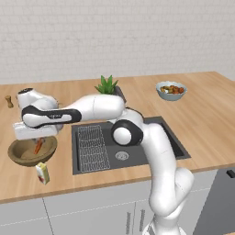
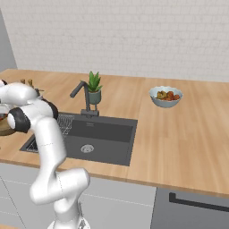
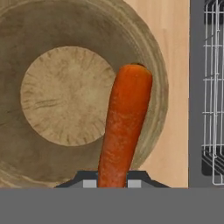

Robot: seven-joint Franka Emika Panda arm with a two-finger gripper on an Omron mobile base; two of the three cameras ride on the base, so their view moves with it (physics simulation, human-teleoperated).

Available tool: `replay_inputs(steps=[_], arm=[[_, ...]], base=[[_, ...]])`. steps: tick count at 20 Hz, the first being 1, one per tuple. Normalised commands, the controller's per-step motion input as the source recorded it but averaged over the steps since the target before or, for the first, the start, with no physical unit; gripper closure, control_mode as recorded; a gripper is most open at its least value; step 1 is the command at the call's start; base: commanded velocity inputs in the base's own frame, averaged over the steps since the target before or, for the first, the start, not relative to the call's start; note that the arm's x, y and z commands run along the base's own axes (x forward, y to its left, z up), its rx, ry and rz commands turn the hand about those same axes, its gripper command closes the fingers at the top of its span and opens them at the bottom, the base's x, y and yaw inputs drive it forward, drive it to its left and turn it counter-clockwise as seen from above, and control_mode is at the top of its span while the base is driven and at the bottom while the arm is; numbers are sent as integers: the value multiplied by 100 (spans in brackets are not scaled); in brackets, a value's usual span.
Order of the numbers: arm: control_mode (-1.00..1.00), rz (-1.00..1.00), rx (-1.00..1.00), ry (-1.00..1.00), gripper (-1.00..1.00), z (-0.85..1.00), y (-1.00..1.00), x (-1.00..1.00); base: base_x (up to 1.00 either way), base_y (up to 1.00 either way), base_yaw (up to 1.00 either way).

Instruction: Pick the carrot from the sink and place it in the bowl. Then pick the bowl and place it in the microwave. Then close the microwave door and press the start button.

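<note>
The orange carrot (image 3: 124, 127) hangs between my two dark fingertips, and my gripper (image 3: 112, 181) is shut on its near end. Its free end points down over the right side of the brown wooden bowl (image 3: 65, 96). In the left base view the gripper (image 1: 38, 139) hovers just above the bowl (image 1: 23, 155) on the counter left of the sink (image 1: 137, 151), with the carrot (image 1: 38, 146) dangling into it. The dark sink (image 2: 98, 134) with its tall faucet (image 2: 82, 96) lies right of the arm. The microwave is out of view.
A wire rack (image 1: 92, 147) fills the sink's left half. A small yellow carton (image 1: 42, 173) stands in front of the bowl. A potted plant (image 1: 107, 85) sits behind the sink, and a grey-blue bowl of colourful food (image 1: 170, 90) at the back right.
</note>
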Motion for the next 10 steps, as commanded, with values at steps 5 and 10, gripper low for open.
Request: replay_inputs(steps=[5,10], arm=[[-100,0,0,-1,100,-29,0,30],[-100,0,1,0,100,-28,0,13]], base=[[0,0,0],[0,0,0]])
